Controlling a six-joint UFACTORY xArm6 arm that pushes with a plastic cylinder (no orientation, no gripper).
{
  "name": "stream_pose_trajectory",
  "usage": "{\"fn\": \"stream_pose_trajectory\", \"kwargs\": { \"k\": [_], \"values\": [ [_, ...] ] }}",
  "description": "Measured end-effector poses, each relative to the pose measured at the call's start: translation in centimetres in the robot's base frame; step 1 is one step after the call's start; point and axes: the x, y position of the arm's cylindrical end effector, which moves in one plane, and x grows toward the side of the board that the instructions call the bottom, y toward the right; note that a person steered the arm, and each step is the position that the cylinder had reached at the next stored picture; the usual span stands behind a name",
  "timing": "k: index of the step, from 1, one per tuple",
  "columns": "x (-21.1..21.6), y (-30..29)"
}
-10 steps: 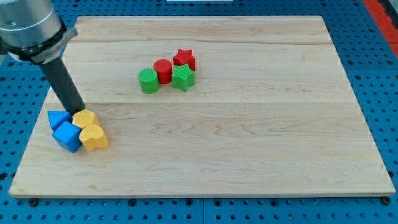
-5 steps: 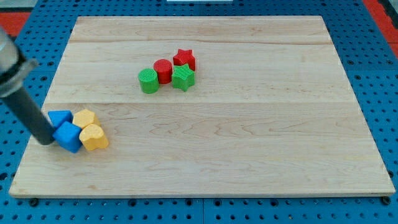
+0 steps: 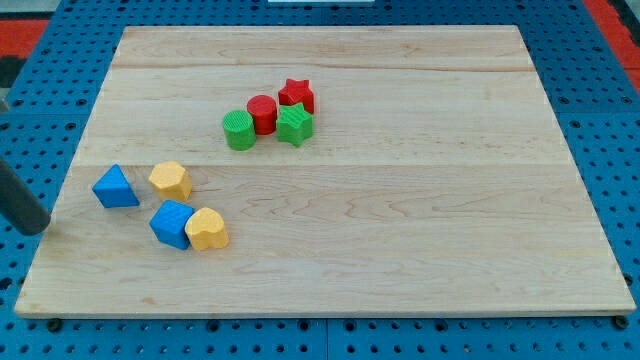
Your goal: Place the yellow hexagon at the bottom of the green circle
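The yellow hexagon [image 3: 170,180] lies at the board's left, below and left of the green circle [image 3: 238,130]. My tip [image 3: 35,229] is at the view's left edge, by the board's left border, left of the blue triangle [image 3: 115,188] and apart from every block. The rod runs off the left edge of the view.
A blue cube [image 3: 172,224] touches a yellow heart [image 3: 208,229] below the hexagon. A red cylinder [image 3: 262,113], a red star [image 3: 296,94] and a green star [image 3: 294,123] cluster right of the green circle. The wooden board [image 3: 400,220] lies on a blue pegboard.
My tip swept from above the hexagon round to the left of the cluster and pushed it rightward. The four blocks have spread apart; the hexagon now sits farther right and slightly up.
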Motion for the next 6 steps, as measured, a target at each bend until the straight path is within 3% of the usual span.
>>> {"fn": "stream_pose_trajectory", "kwargs": {
  "k": [2, 4, 5, 6],
  "values": [
    [-2.9, 6.2],
    [-5.1, 17.9],
    [-4.4, 18.7],
    [-4.2, 24.7]
  ]
}}
